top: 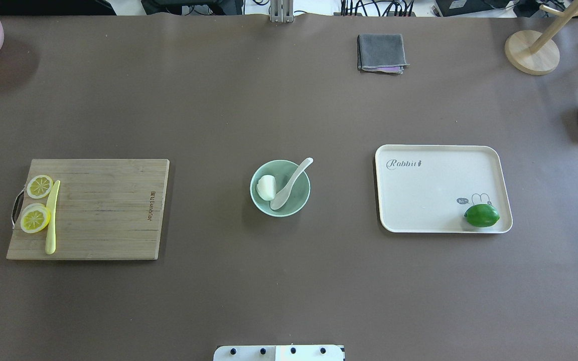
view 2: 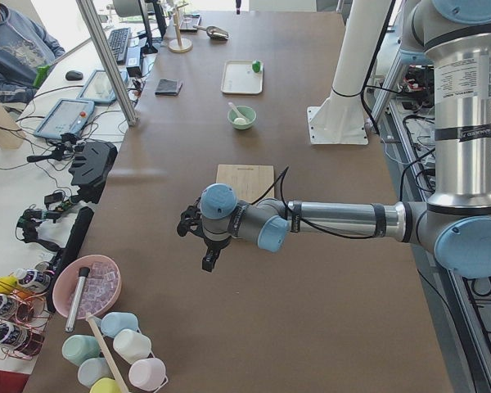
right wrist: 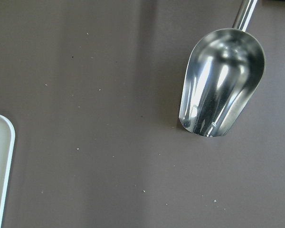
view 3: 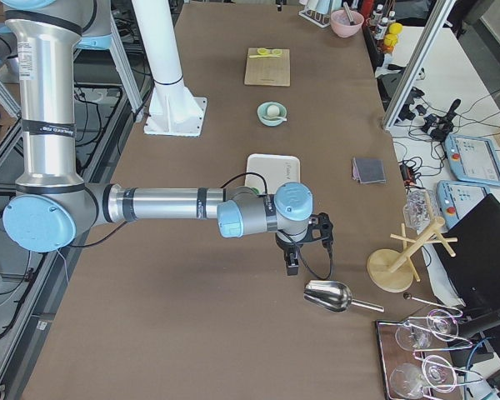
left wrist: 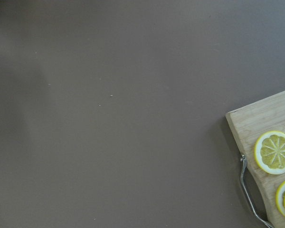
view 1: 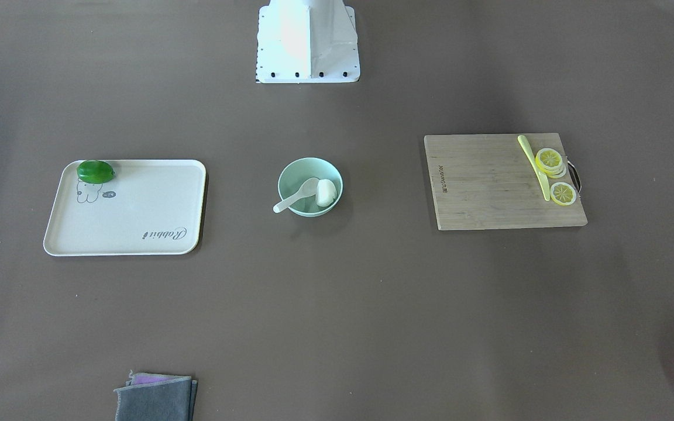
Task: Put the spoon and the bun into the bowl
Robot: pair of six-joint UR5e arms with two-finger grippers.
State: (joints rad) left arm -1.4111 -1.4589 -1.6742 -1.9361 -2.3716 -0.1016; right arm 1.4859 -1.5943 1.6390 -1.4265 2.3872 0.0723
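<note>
The spoon [top: 291,181] and bun [top: 266,187] sit in the bowl [top: 281,209], mid-frame — done, we judge. Whether the left end effector [view 2: 198,246] or right end effector [view 3: 308,250] is closed, we cannot tell.

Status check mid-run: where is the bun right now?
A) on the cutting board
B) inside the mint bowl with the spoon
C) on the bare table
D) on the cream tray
B: the bun lies inside the bowl, beside the spoon, whose handle leans out over the rim.
</note>
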